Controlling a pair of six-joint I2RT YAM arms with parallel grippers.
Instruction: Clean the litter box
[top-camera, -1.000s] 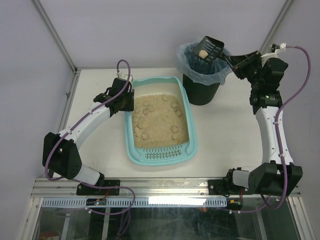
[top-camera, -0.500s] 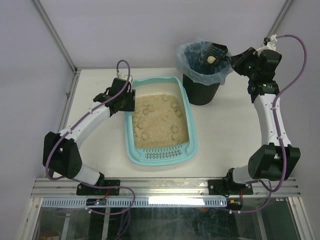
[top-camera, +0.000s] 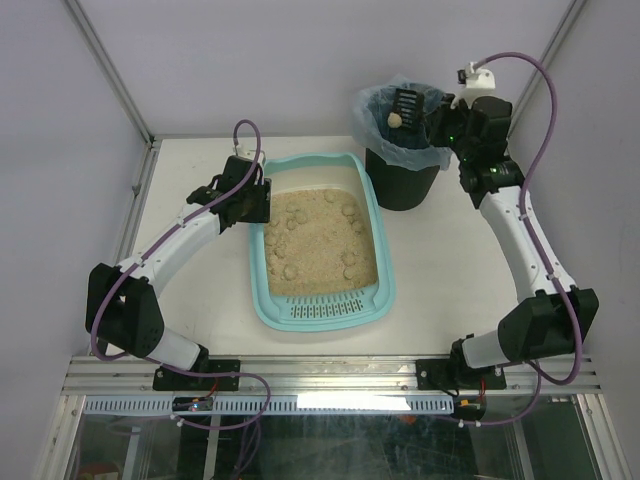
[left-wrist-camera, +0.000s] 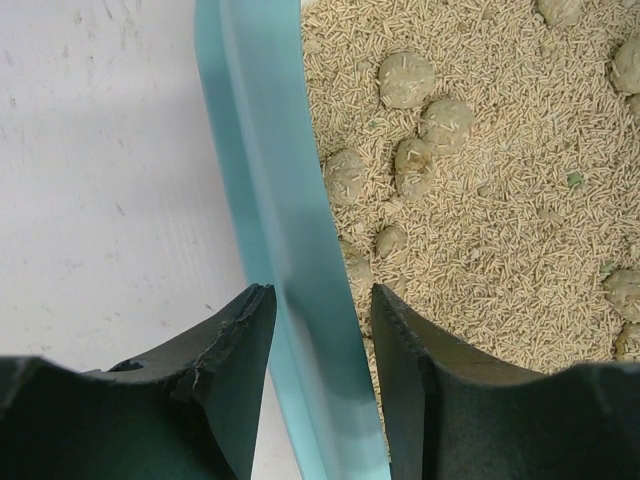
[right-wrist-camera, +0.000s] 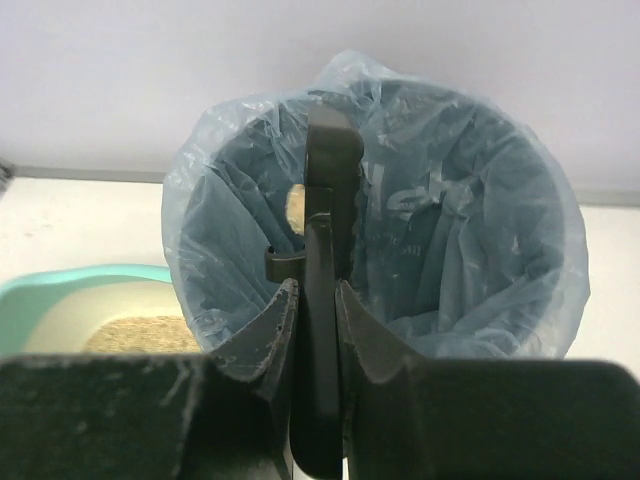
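Straddling the litter box's (left-wrist-camera: 268, 200) raised rim, my left fingers (left-wrist-camera: 230, 380) stand partly open, one over the white desk (left-wrist-camera: 100, 200) outside the tray and the other over the beige litter (left-wrist-camera: 480, 200) inside. A sliver of litter shows between the rim and the inner finger, so nothing is clamped. Several rounded clumps (left-wrist-camera: 407, 78) lie in the litter just ahead of that inner finger. The tray itself sits flat on the desk, its long wall running straight out from between these fingers and its slotted strip at the end nearest my bases. Across the desk, my right fingers (right-wrist-camera: 260, 340) are pressed tight on the handle of the black scoop (right-wrist-camera: 330, 180), which is turned on edge and reaches out ahead of them into the mouth of the black bin (top-camera: 403, 180) with its bluish bag liner (right-wrist-camera: 470, 230). One pale clump (right-wrist-camera: 295, 205) shows against the scoop's left side, above the bag.
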